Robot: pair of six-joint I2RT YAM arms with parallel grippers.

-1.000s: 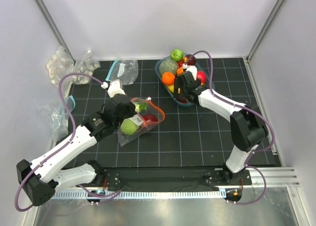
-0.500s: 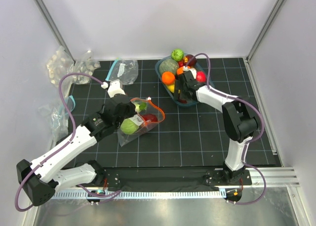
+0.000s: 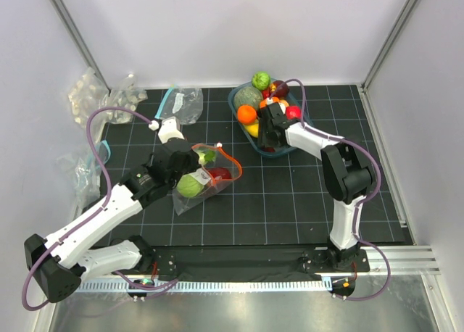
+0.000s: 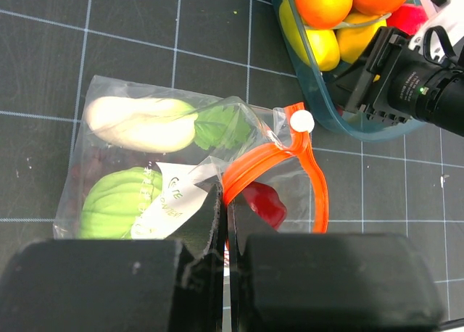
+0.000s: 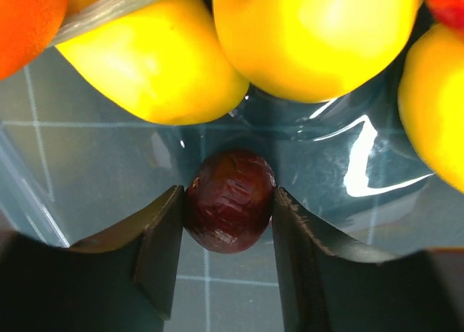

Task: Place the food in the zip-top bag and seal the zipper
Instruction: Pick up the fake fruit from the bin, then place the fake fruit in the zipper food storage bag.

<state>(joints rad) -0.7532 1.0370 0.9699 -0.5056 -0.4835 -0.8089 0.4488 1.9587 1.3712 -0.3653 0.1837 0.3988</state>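
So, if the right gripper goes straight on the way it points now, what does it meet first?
The dark red fruit, sitting right between its fingers. Behind it lie the teal bowl floor and a yellow lemon; depth there is unclear.

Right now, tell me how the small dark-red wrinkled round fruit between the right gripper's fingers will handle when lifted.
The dark-red wrinkled fruit is round, so it would probably roll if released. Its glossy skin may slip between the right gripper's black fingers. Being small, probably light.
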